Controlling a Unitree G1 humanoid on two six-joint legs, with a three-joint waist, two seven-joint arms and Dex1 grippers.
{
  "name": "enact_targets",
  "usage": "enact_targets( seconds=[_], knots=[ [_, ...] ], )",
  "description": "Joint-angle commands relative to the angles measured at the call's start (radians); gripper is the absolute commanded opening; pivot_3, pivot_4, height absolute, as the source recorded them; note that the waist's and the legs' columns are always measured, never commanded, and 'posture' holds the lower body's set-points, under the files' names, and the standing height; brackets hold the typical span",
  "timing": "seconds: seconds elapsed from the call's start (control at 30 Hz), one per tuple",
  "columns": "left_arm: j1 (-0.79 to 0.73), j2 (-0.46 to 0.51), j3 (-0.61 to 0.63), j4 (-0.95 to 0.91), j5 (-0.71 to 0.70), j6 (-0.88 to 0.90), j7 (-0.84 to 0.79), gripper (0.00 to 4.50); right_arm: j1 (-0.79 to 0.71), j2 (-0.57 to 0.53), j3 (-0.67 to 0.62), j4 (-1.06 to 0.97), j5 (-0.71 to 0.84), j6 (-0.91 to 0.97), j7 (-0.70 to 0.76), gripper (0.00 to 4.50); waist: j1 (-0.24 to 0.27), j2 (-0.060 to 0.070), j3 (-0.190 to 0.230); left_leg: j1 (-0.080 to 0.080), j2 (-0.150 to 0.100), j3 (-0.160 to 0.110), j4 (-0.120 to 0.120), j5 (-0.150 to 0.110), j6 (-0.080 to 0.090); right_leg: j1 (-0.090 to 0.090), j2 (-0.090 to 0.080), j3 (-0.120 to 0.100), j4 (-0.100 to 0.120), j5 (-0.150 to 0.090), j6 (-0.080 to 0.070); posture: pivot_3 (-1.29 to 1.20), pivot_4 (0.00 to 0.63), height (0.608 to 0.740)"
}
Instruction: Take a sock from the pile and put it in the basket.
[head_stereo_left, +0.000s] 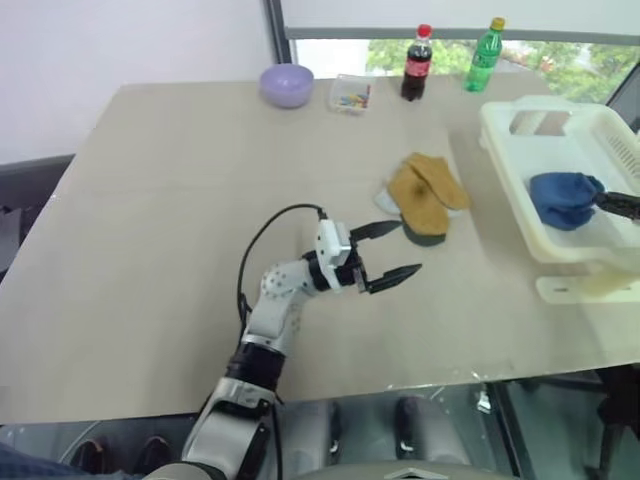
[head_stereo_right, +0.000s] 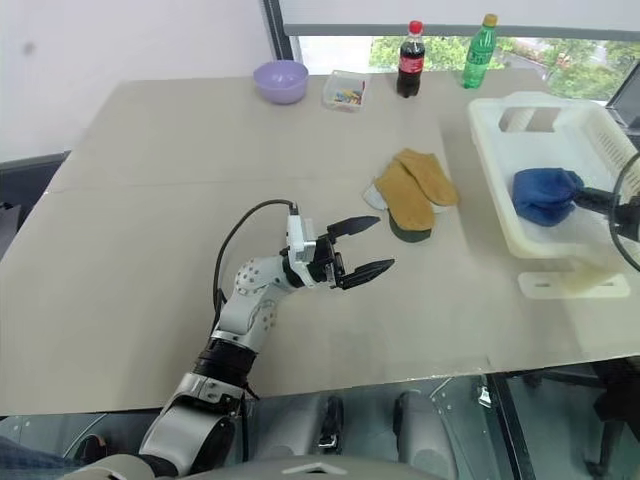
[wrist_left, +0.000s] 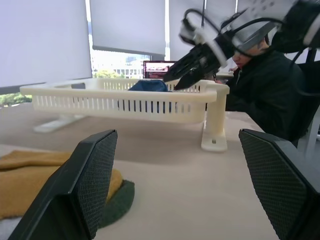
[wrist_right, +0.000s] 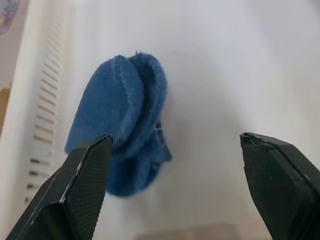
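Writing: none legible; the dark cola bottle carries a red label and red cap, wording too small to read.
Bottles: two, upright at the far table edge; the cola bottle, and a green bottle with a yellow cap, clear plastic.
Bowl: one lilac bowl, round, smooth, at the far edge.
Small tray: one clear container with coloured bits inside, between the bowl and the cola bottle.
Table: one table, beige matte top, rectangular.
Pile: the pile, mid-table; two mustard-yellow socks of soft flat knit overlapping, one dark green sock showing under their near end, a pale grey piece at the left edge.
Sock: one bright blue sock, fuzzy knit, bunched and folded, lying on the floor of the basket, free of the fingers.
Basket: one cream-white basket, rectangular moulded plastic, slotted walls, handle cut-out at the far end, standing on flat feet at the table's right side.
Left gripper: left gripper, two black textured fingers spread wide, holding nothing, poised above the table just beside the pile, pointing toward the basket.
Right gripper: right gripper, fingers spread wide, holding nothing, above the basket floor, near the blue sock.
Person: one, in dark clothing, seated beyond the basket.
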Motion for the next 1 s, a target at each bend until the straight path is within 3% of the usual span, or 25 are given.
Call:
enact_targets(
  seconds=[0.03,0.17,0.3,0.4,0.5,0.6,0.77,1.0],
  knots=[
    [0.040,0.031,0.009,-0.068,0.015,0.040,0.046,4.19,0.038,0.036,-0.116,-0.256,0.145,-0.052,0.147,4.17,-0.009,0.001,0.000,0.001,0.001,0.000,0.000,0.000,0.000,0.000,0.001,0.001,0.000,0.000,0.000,0.00,0.150,0.740],
    [0.114,0.056,0.029,-0.164,0.000,0.093,0.111,4.19,0.183,0.110,-0.057,-0.495,0.217,-0.047,0.209,4.17,-0.008,0.000,0.000,0.002,0.003,-0.003,0.000,0.000,0.000,0.002,0.002,-0.002,0.001,0.000,0.000,0.00,0.150,0.740],
    [0.234,0.146,0.044,-0.293,0.031,0.216,0.186,4.19,0.319,0.355,-0.026,-0.683,0.295,-0.216,0.253,4.17,-0.004,-0.002,-0.001,0.002,0.002,-0.003,0.001,0.000,0.000,0.004,0.001,-0.002,0.000,0.000,0.000,0.00,0.150,0.740],
    [0.326,0.188,0.083,-0.389,0.015,0.268,0.243,4.19,0.419,0.419,0.014,-0.729,0.330,-0.199,0.256,4.17,0.004,0.005,0.000,0.000,0.002,-0.002,0.001,0.000,0.000,0.001,0.000,-0.001,0.001,0.000,0.000,0.00,0.150,0.740],
    [0.461,0.226,0.143,-0.503,0.003,0.335,0.321,4.19,0.599,0.401,0.148,-0.700,0.110,-0.387,0.373,4.17,0.010,0.000,-0.002,0.000,0.001,-0.004,0.002,0.000,0.000,0.002,-0.002,-0.002,0.000,0.000,0.000,0.00,0.150,0.740],
    [0.579,0.256,0.163,-0.567,0.031,0.341,0.355,4.19,0.676,0.384,0.181,-0.626,0.021,-0.545,0.490,4.17,0.007,0.001,-0.002,0.000,0.000,-0.006,0.002,0.000,-0.001,0.003,-0.003,-0.002,-0.002,0.000,0.000,0.00,0.150,0.740],
    [0.775,0.279,0.211,-0.636,0.039,0.292,0.381,4.19,0.658,0.316,0.154,-0.475,-0.020,-0.649,0.606,4.17,-0.002,0.001,-0.001,0.014,0.001,0.002,0.001,-0.001,0.000,0.010,-0.008,0.002,0.000,-0.003,-0.004,0.00,0.150,0.740],
    [0.853,0.309,0.282,-0.627,0.054,0.205,0.390,4.19,0.598,0.286,0.128,-0.382,0.006,-0.683,0.672,4.17,0.003,0.002,-0.002,0.014,0.004,0.002,-0.001,-0.001,-0.001,0.008,-0.007,0.001,0.001,-0.004,-0.006,0.00,0.150,0.740]
  ],
)
